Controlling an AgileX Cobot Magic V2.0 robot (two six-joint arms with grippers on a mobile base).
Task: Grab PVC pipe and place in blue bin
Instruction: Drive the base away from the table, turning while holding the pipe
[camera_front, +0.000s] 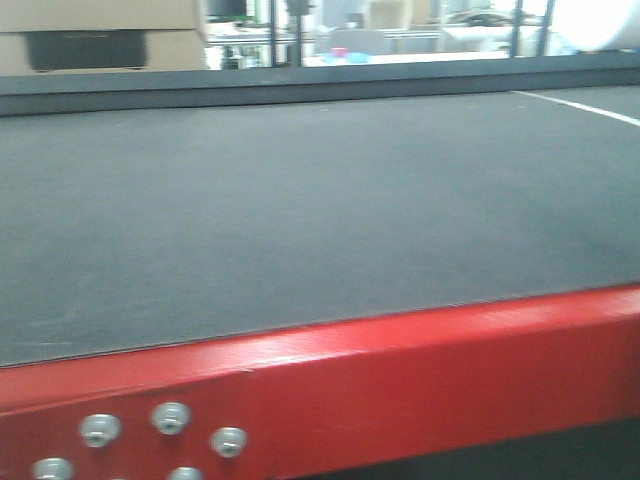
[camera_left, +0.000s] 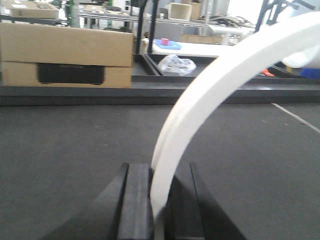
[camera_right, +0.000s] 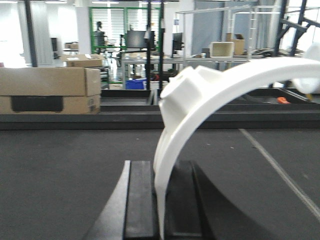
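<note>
Your left claw (camera_left: 159, 202) is pressed together on the PVC pipe (camera_left: 215, 85). The white strip stands up out of the dark pads and sweeps in an arc to the upper right, clear of the bench (camera_left: 75, 150). Gripping it low on one leg of the bend makes sense. The pads meet flat sides there, and the curve rises away from the mat instead of dragging on it.

Your right claw (camera_right: 161, 202) is pinching a white arc (camera_right: 235, 82) in the same way, with a chunkier squared part showing near the crown of the bend. Each wrist camera sees only its own jaws, so I cannot tell whether both claws hold one pipe or each has its own piece.

The front camera shows only bare dark mat (camera_front: 300, 200), the red frame rail (camera_front: 420, 370) and its bolts (camera_front: 170, 417), and a cardboard box and the room beyond the bench. So the arms and the pipe are outside its field.

A blue bin is to be seen in the right wrist view, beyond the bench. I judge the grasp done and the carry to be the step in hand. A cardboard box (camera_left: 65, 55) sits beyond the far edge of the bench. The next move would call for bringing the pipe to the bin before you release. A long bent piece held at one end will tend to swing, so keep the pinch firm and the motion slow.
</note>
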